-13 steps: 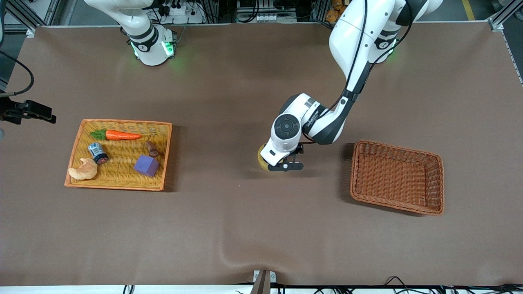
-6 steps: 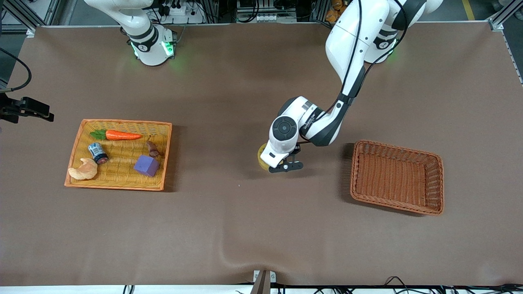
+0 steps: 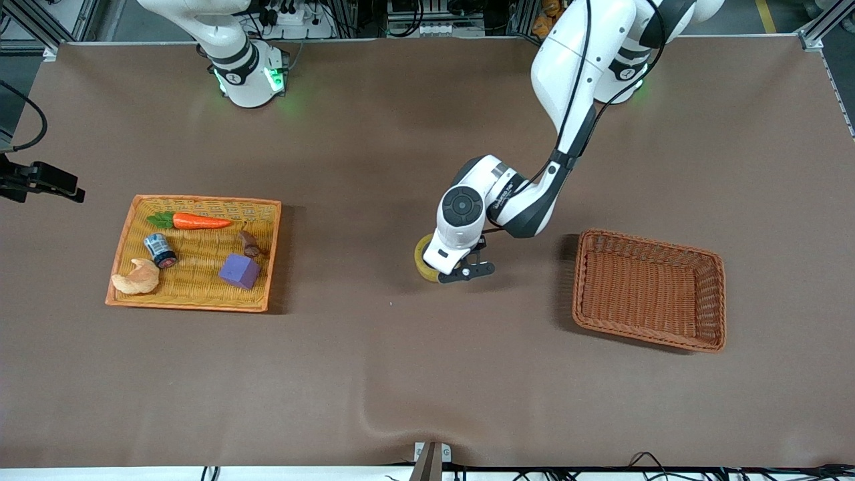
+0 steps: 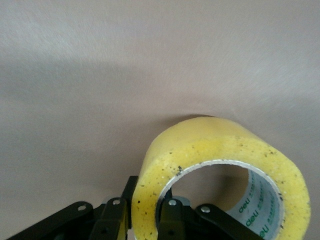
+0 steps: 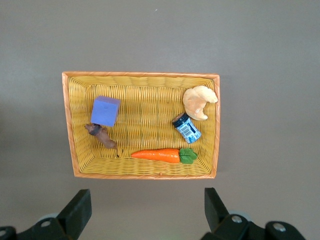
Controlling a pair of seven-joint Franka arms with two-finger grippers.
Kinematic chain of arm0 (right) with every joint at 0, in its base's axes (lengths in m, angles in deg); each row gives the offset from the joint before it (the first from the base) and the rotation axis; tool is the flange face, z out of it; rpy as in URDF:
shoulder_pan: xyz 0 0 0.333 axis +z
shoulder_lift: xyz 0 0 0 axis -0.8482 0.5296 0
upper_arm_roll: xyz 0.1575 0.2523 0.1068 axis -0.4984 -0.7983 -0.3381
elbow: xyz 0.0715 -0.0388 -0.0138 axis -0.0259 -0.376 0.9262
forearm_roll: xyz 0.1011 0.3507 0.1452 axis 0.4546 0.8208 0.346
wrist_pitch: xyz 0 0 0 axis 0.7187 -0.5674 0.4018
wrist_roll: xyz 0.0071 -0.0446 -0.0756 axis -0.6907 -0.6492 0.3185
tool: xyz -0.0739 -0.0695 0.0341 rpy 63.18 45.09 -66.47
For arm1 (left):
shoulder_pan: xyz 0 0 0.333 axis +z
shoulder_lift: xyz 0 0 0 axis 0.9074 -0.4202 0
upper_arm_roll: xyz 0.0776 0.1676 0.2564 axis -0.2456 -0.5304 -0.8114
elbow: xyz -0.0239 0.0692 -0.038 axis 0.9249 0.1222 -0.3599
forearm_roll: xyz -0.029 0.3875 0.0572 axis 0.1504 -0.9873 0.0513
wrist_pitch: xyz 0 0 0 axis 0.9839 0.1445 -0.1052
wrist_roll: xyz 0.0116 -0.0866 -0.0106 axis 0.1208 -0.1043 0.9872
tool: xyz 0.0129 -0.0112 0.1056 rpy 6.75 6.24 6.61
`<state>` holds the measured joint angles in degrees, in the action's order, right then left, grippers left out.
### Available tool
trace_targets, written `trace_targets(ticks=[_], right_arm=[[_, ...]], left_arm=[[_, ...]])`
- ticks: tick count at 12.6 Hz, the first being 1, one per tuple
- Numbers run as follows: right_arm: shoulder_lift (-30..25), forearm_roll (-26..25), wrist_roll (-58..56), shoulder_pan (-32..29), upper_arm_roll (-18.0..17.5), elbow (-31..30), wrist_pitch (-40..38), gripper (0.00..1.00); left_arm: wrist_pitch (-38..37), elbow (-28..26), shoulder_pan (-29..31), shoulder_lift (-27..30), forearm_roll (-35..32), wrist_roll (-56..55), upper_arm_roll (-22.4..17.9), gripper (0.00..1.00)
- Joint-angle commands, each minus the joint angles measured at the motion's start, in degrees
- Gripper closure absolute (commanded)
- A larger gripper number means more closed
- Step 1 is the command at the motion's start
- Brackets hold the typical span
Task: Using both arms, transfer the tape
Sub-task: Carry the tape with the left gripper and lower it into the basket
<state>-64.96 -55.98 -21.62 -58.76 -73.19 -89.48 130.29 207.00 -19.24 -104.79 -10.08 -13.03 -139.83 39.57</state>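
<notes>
Lowered slightly since a second ago, the left arm [image 3: 534, 200] shows more of the tape [image 3: 423, 257], low over mid-worktop [image 3: 401, 374]. Left pincer [image 3: 465, 272] grips the roll's wall, one finger inside the core; a thin hold could slip or swing. Right pincer [image 5: 145, 210] hangs spread above the yellow tray [image 5: 70, 120].

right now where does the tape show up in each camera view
Front view: the tape sits mid-table, half hidden under the left gripper, between the yellow tray and the brown basket.
Left wrist view: the tape fills the lower part, the left gripper's fingers closed on its wall, one inside the core.
Right wrist view: not in it; only the yellow tray.
Shared landmark: the brown table.
</notes>
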Motion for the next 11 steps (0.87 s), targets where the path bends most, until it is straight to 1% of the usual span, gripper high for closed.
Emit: trace_targets(ticks=[1, 3, 5, 7, 9, 11], right_arm=[[0.5, 0.3, 1.6, -1.5, -1.0, 1.9, -0.5, 0.0], [0.4, 0.8, 1.4, -1.5, -1.0, 2.2, -0.5, 0.0], [0.3, 0.9, 2.0, -1.2, -1.2, 3.1, -1.2, 0.0], [0.5, 0.9, 1.9, -1.1, -1.2, 3.1, -1.1, 0.0], [0.7, 0.8, 1.9, -1.0, -1.2, 3.1, -1.1, 0.0], [0.8, 0.9, 1.9, -1.3, -1.2, 3.1, -1.0, 0.0]], left_arm=[[-0.7, -0.7, 0.7, 5.0, -1.6, -3.1, -0.9, 1.0], [-2.6, -1.5, 4.0, 9.0, -1.6, -4.2, -0.8, 1.0], [-5.9, -1.7, 7.9, 11.7, -1.5, -4.5, -0.8, 1.0], [-10.3, -1.8, 13.4, 13.4, -1.6, -6.3, -0.9, 1.0], [-13.2, -2.4, 20.1, 15.7, -2.1, -5.6, -0.9, 1.0], [-13.6, -5.5, 24.9, 17.6, -5.4, -5.1, -0.8, 1.0]])
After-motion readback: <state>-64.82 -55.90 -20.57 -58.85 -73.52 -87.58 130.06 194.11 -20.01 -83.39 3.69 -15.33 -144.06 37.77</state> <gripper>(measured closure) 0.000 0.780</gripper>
